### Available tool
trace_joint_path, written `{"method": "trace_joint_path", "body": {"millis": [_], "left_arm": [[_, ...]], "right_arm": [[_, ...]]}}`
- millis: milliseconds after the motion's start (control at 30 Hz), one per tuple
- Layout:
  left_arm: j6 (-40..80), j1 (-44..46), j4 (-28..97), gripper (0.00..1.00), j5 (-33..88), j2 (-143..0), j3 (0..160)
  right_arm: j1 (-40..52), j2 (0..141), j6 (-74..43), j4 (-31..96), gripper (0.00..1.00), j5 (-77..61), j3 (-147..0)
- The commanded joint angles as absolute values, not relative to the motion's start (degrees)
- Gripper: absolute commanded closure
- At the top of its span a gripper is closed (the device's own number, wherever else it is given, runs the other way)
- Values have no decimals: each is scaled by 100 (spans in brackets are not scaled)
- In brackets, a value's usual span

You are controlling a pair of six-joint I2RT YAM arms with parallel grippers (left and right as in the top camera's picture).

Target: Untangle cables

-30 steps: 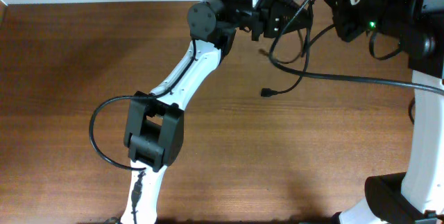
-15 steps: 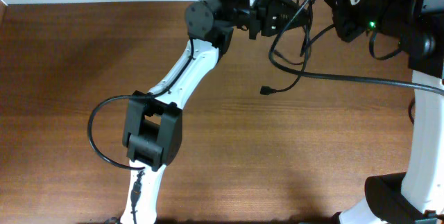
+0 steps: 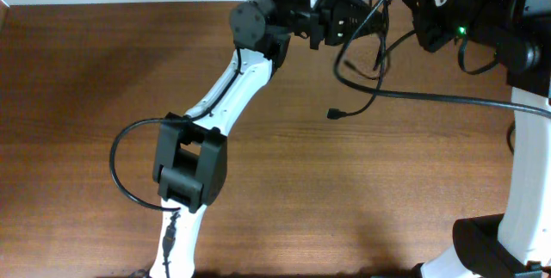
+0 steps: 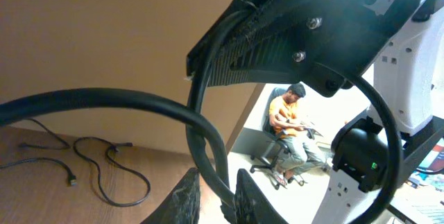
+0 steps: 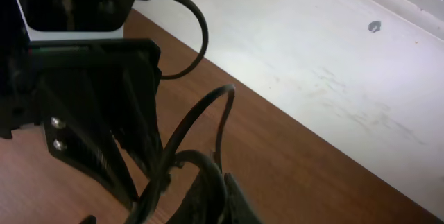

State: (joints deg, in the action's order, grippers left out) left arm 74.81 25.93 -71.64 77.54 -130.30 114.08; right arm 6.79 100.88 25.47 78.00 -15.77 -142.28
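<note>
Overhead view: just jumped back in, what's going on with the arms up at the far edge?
Both arms are working the thin black cables near the far edge of the brown wooden table. The left pincer is slightly open at one strand. The right pincer is shut on the cords close beside it, with loops hanging between the two. One small black plug end sits free below them; I can't tell whether it dangles or lies on the wood. The cords look tangled, not yet separated.

Brown wooden table (image 3: 86, 97); white surface (image 5: 333, 57) beyond
</note>
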Motion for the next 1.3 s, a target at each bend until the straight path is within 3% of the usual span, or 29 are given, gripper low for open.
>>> {"method": "trace_joint_path", "body": {"millis": [0,67,100,133,500,867,933,1267], "left_arm": [[7413,2582,-7196,83,7701,-13028,11406],[7413,2571,-7194,87,7688,-13028,11406],[7413,2571,-7194,97,7688,-13028,11406],[7415,2571,-7194,100,7690,-13028,11406],[7371,2482,-7196,100,7865,-13028,11406],[7701,1337,-7072,100,8340,-13028,11406],[7717,1459,-7089,100,8274,-13028,11406],[7631,2014,-7087,100,8267,-13028,11406]], "right_arm": [[672,9996,2497,7808,96,-1590,-14269],[672,9996,2497,7822,96,-1590,-14269],[672,9996,2497,7822,96,-1590,-14269],[672,9996,2497,7822,96,-1590,-14269],[661,9966,2495,7891,96,-1586,-14269],[-628,9786,1555,7793,96,-1765,-14269],[-604,9786,1601,7767,96,-2423,-14269],[-54,9813,1599,7902,96,-2440,-14267]]}}
